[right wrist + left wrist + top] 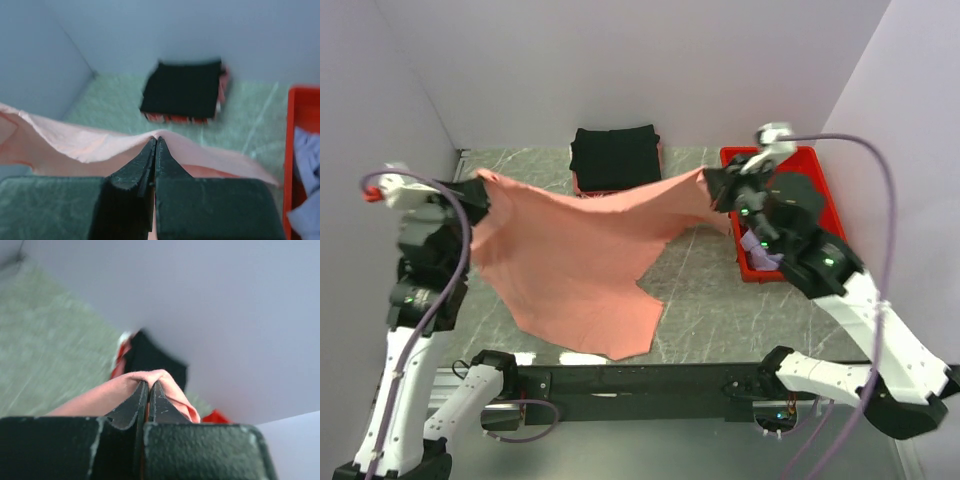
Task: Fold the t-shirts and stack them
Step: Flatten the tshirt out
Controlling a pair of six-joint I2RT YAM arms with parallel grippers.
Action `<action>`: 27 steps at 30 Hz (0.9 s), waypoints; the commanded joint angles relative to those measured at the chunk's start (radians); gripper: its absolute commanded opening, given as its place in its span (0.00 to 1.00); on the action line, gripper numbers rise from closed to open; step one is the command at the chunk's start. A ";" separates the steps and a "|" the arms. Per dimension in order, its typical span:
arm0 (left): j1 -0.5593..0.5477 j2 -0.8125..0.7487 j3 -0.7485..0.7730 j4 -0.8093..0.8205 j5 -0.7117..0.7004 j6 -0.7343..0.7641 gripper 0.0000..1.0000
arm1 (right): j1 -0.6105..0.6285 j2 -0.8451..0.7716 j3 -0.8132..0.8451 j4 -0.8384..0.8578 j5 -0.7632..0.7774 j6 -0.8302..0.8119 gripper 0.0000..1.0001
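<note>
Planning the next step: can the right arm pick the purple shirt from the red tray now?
Probably not yet: the right gripper is shut on the pink shirt. The purple shirt lies close by.

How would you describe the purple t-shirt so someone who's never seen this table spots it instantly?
Find the red plastic tray at the table's far right corner. The lavender t-shirt lies crumpled inside it. Unlike the black t-shirt, neatly folded at the back, and the salmon-pink t-shirt, held spread in the air, it alone sits in the tray.
</note>
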 commanded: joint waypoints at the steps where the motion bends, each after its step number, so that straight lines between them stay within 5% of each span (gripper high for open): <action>1: 0.004 -0.002 0.200 0.144 -0.037 0.127 0.01 | -0.004 -0.071 0.137 0.083 0.015 -0.090 0.00; 10: 0.004 0.128 0.688 0.115 0.081 0.348 0.01 | -0.003 -0.100 0.486 -0.086 -0.119 -0.189 0.00; 27: 0.006 0.041 0.982 0.041 0.170 0.416 0.01 | -0.004 -0.233 0.566 -0.229 -0.505 -0.039 0.00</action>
